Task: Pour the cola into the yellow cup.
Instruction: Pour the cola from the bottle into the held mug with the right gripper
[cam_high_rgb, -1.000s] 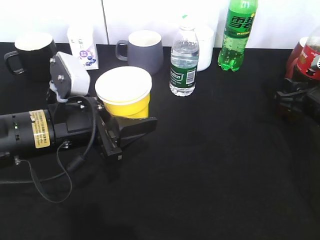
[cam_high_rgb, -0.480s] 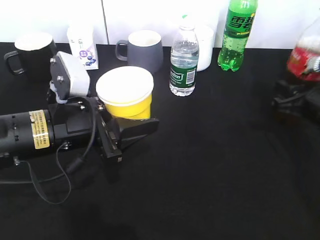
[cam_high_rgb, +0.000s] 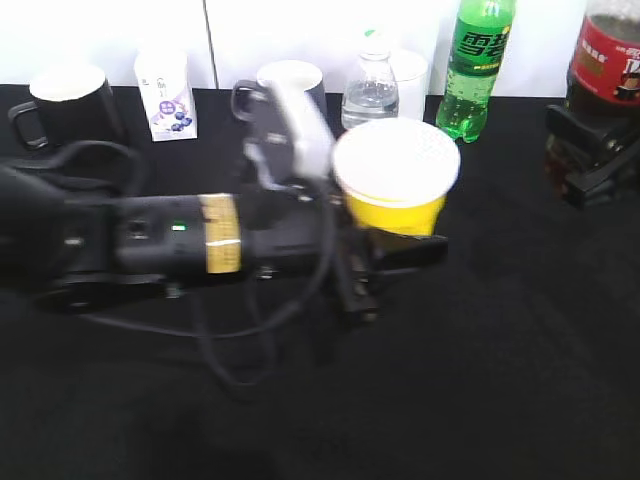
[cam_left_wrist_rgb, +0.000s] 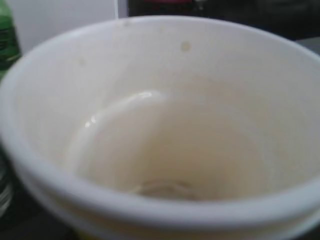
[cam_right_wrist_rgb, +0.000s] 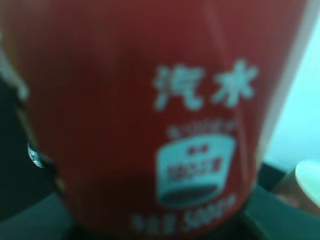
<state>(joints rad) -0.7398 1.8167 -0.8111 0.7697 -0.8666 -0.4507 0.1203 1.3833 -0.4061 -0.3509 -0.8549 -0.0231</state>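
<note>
Main risk: spill. Left tool (cam_high_rgb: 385, 262) grips the yellow cup (cam_high_rgb: 396, 186) low on its tapered wall, lifted off the bench (cam_high_rgb: 480, 380), mid-scene; a hard pour could tip it or miss the rim. Right tool (cam_high_rgb: 592, 165) is clamped on the cola (cam_high_rgb: 606, 55), upright at the right edge, well apart from the cup. Cap not visible. Cup looks empty; cola shows dark liquid.

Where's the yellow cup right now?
Exterior view, centre: the yellow cup sits in the left gripper, in front of the water bottle and green soda bottle.
</note>
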